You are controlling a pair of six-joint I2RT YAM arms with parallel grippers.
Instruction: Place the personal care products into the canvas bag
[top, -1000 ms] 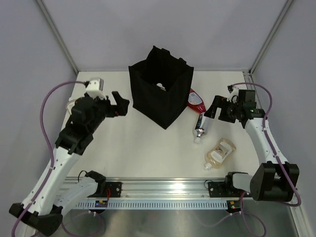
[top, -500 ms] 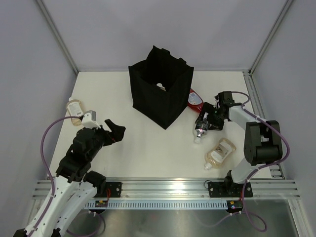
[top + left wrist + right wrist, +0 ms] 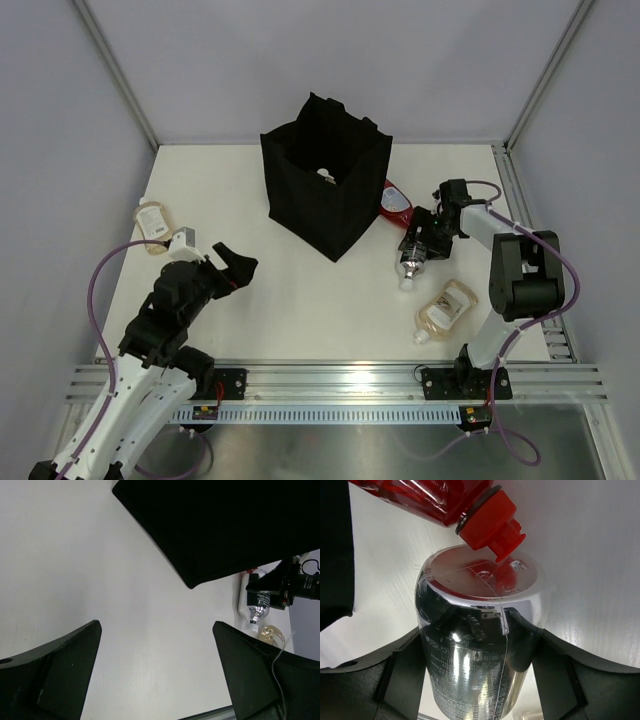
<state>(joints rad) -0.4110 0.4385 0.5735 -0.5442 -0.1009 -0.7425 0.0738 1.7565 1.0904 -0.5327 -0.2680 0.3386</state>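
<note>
**Right claw straddles the silver tube beside the bag**

In the top view we see the black bag (image 3: pixel 325 195) standing upright on the white table (image 3: pixel 280 310), mouth open, one corner turned toward 6 o'clock.

The silver tube (image 3: pixel 408 268) lies flat on the table at about 4 o'clock from the bag, near it but not touching. Its long axis runs from roughly 1 o'clock to 7 o'clock. The small white cap points to 7 o'clock, toward the arm bases, and the flat bottom end faces 1 o'clock.

The right gripper (image 3: pixel 418 243) sits over the upper half of the tube, reaching in from 2 o'clock. In the right wrist view its fingers (image 3: pixel 402 680) stand one on each side of the tube and close against it. They are pressing on it.

The red bottle (image 3: pixel 395 203) lies just beside the bag's side at 3 o'clock. In the wrist view its red cap (image 3: pixel 490 522) points at the tube's flat end and overlaps its rim.

The right amber bottle (image 3: pixel 447 308) lies at 5 o'clock from the silver tube, apart from it, its white cap pointing to 7 o'clock.

The left amber bottle (image 3: pixel 152 222) lies well apart, at 8 o'clock from the bag.

The left gripper (image 3: pixel 238 258) hangs over bare table at 7 o'clock from the bag, jaws spread wide, nothing between them.
</note>
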